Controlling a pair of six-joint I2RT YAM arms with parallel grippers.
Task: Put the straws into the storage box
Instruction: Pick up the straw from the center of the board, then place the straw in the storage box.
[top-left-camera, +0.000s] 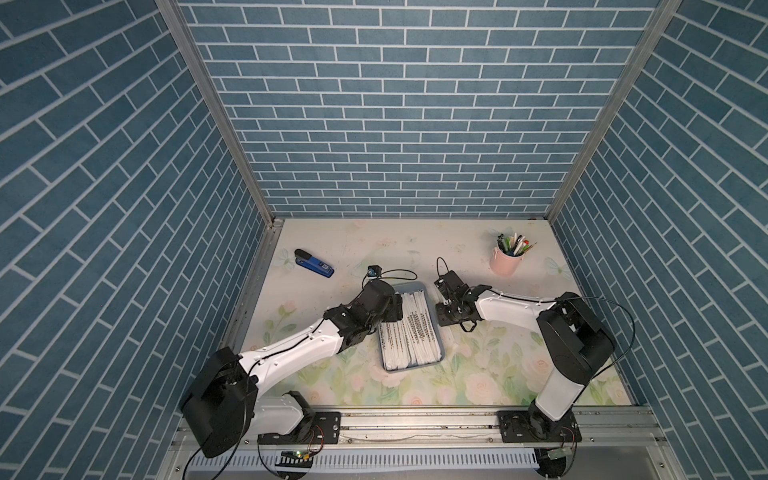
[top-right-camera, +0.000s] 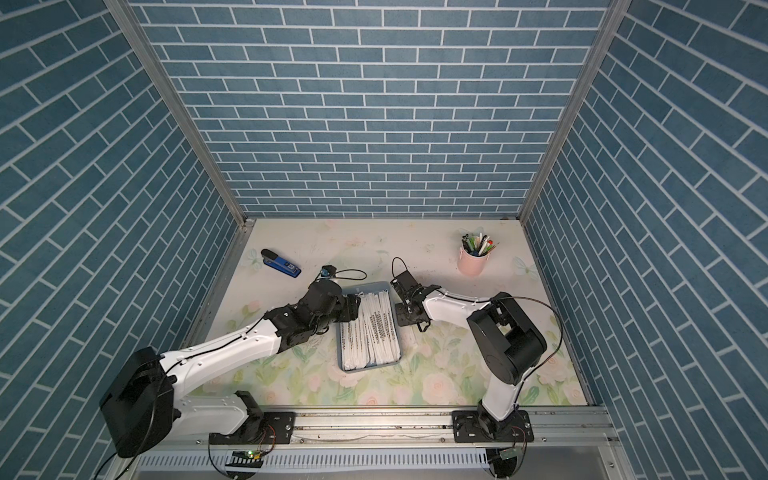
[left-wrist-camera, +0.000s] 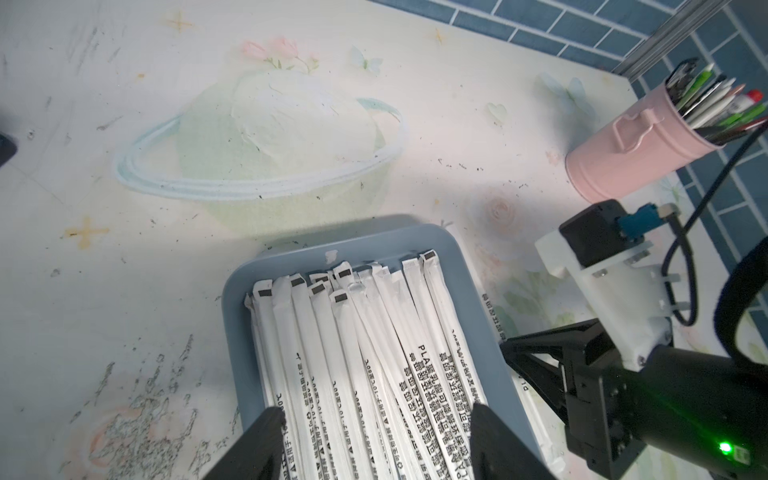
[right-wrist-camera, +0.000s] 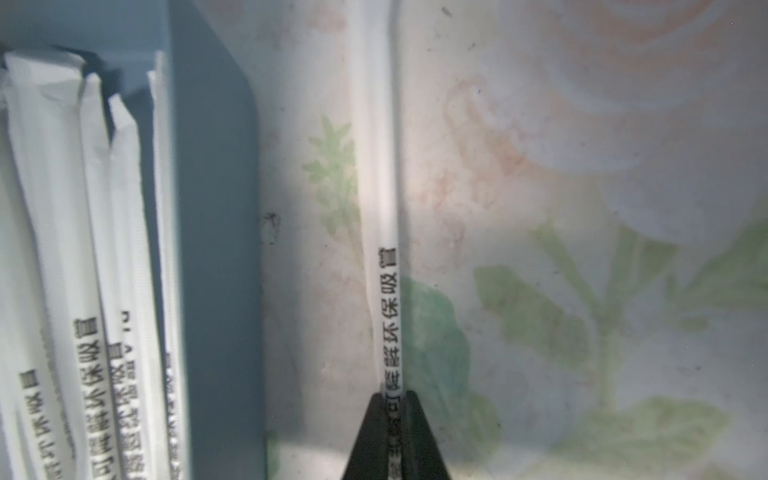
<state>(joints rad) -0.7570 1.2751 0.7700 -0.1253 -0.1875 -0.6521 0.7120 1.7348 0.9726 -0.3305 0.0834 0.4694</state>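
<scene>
Right arm (top-left-camera: 511, 305) low, fingers (right-wrist-camera: 365, 449) around straw (right-wrist-camera: 376, 166)

We see open table (top-left-camera: 386, 253) beyond the storage box (top-left-camera: 411, 286); stapler (top-left-camera: 314, 263) and pink cup (top-left-camera: 506, 262) stand at its far sides, well apart.

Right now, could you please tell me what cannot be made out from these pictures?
- Loose straw: in the right wrist view its far end runs off the frame edge; its near end hidden between the right end effector's shut fingers.
- Left end effector: hidden under its own wrist in both top views; cut off by the frame edge in the left wrist view.
- Pens in the pink cup: too small to count in both top views.
</scene>
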